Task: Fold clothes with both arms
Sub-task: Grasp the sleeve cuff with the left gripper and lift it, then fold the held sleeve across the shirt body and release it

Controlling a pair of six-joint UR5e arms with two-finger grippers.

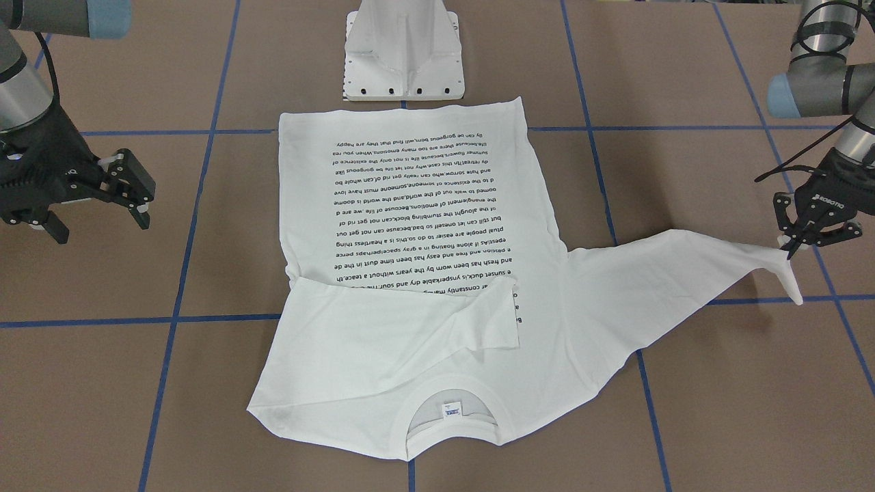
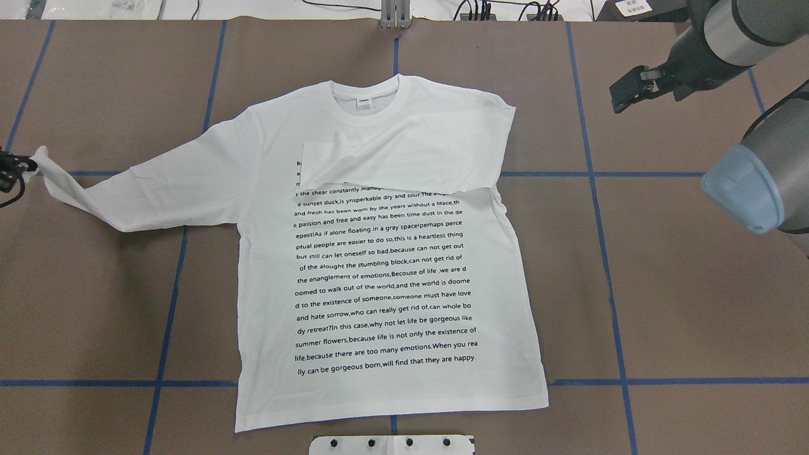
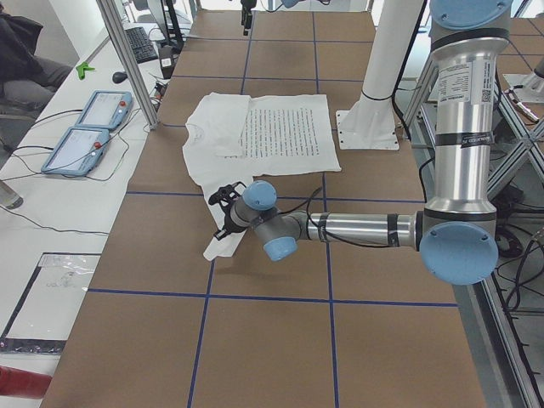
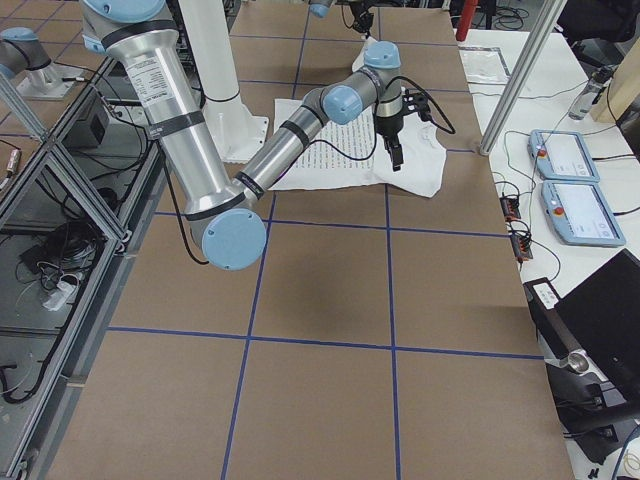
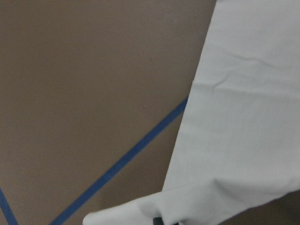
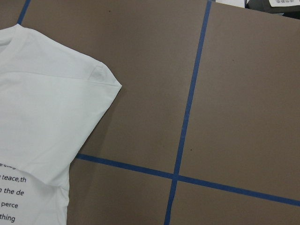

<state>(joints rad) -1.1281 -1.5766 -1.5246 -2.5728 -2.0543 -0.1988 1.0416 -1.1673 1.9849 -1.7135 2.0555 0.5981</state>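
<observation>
The shirt [image 2: 392,272] bears black printed lines, among them "but still can let oneself so bad,because can not get out" and, last, "lly can be gorgeous born,will find that they are happy." The left claw [image 1: 793,247] is marked ROBOTIQ, seen right way up.

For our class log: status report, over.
Copy: left gripper shut on long-sleeved shirt cuff, sleeve outstretched; right gripper open, off the cloth; other sleeve folded across chest; nothing on top.

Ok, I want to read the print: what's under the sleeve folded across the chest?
The folded sleeve covers the text block's top lines; only a few starting letters show beside its cuff. Their wording is hidden.
</observation>
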